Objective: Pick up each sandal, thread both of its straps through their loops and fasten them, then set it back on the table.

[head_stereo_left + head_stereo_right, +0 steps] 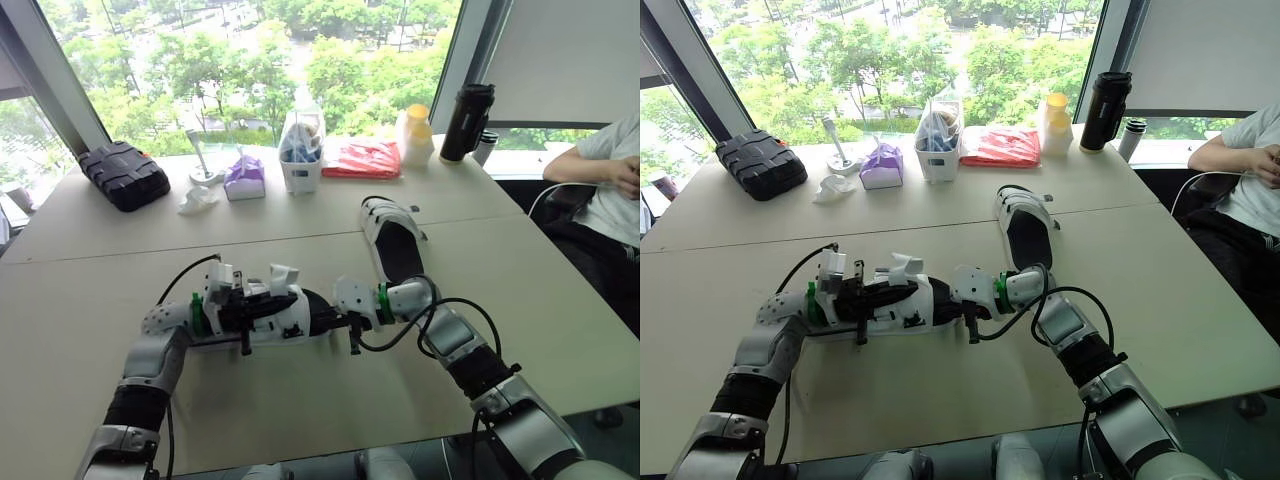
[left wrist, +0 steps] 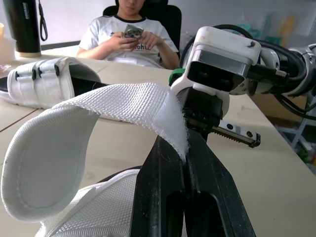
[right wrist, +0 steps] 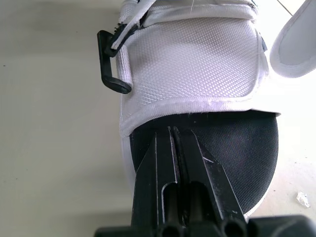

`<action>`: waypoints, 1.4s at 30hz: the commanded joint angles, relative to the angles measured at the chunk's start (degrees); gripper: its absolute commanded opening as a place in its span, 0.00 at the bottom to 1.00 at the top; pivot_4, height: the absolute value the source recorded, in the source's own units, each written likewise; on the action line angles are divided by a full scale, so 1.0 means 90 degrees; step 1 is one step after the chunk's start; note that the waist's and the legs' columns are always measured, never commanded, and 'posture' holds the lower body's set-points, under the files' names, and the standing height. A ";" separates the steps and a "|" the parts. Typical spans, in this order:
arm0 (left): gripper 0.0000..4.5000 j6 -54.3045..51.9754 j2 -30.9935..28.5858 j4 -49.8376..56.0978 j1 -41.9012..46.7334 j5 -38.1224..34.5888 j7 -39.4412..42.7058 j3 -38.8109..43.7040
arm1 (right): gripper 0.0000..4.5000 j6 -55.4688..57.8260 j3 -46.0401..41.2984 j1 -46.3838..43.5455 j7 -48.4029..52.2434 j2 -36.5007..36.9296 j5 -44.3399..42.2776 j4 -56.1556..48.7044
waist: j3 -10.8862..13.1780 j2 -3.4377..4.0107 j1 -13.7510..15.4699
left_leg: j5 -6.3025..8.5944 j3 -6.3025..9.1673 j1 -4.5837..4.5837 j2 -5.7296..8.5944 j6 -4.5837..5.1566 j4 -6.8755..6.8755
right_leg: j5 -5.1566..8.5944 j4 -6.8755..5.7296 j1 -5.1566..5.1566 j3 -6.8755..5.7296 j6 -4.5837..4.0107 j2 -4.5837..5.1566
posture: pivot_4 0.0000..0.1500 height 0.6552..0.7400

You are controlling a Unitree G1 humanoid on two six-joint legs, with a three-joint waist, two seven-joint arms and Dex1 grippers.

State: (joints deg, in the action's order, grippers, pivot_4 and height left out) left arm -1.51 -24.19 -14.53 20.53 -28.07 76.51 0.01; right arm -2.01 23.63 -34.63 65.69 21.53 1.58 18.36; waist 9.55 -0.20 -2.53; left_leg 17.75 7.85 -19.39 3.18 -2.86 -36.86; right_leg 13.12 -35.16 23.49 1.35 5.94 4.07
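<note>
Sandal point(image 1: 285, 318) lying on bench point(image 1: 100, 280), centre front, between claws. Left claw point(image 2: 174, 148) at its 9 o'clock end, clamped on loose white strap point(image 2: 113, 101). Right claw point(image 3: 173, 133) at 3 o'clock end, fingers together, tips over black footbed point(image 3: 232, 143). Second sandal point(image 1: 392, 240) at 1 o'clock, apart

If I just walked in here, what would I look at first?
Two robot arms meet over a white sandal near the front of the table: the left gripper pinches its loose strap, and the right gripper rests shut on its black footbed. A second sandal lies further back on the right, and a person sits at the table's right end.
</note>
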 commanded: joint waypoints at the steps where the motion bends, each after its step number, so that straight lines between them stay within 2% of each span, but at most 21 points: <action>1: 0.01 0.0055 -0.0080 -0.0034 0.0019 0.0324 0.0047 -0.0255 | 0.00 0.0123 0.0411 0.0215 0.0052 0.0044 0.0406 0.0317 | 0.0000 0.0000 0.0002 | 0.0000 0.0000 0.0000 0.0000 0.0000 0.0000 | 0.0000 0.0000 0.0000 0.0000 0.0001 0.0000 | 1.00 1.00; 10: 0.01 0.0219 0.0064 0.0118 0.0287 0.0605 -0.0193 -0.0424 | 0.00 0.0157 0.0404 0.0232 0.0035 0.0037 0.0397 0.0292 | 0.0000 0.0000 0.0005 | 0.0000 0.0000 0.0000 0.0000 0.0000 0.0000 | 0.0000 0.0000 -0.0001 0.0000 0.0002 0.0000 | 1.00 1.00; 29: 0.01 0.0453 -0.0252 0.0286 0.0789 0.1352 -0.0424 -0.0737 | 0.00 0.0154 0.0399 0.0226 -0.0003 0.0006 0.0395 0.0320 | 0.0000 0.0000 0.0009 | 0.0000 0.0001 0.0000 0.0000 0.0000 0.0000 | 0.0000 0.0000 -0.0001 0.0000 0.0004 0.0000 | 1.00 1.00; 42: 0.01 -0.0360 -0.0359 0.1081 0.0527 0.0736 -0.0295 -0.0600 | 0.00 0.0128 0.0396 0.0213 -0.0011 0.0024 0.0409 0.0350 | 0.0001 -0.0001 -0.0001 | 0.0000 0.0002 -0.0001 0.0000 0.0000 0.0000 | 0.0001 0.0000 0.0000 -0.0001 0.0005 -0.0001 | 1.00 1.00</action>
State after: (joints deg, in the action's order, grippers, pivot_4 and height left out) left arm -4.44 -27.11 -7.22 25.55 -19.94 73.59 -5.67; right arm -2.06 23.63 -34.57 65.48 21.58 1.61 18.34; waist 9.56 -0.20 -2.54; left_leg 17.75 7.86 -19.41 3.17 -2.86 -36.86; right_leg 13.13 -35.16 23.50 1.35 5.99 4.06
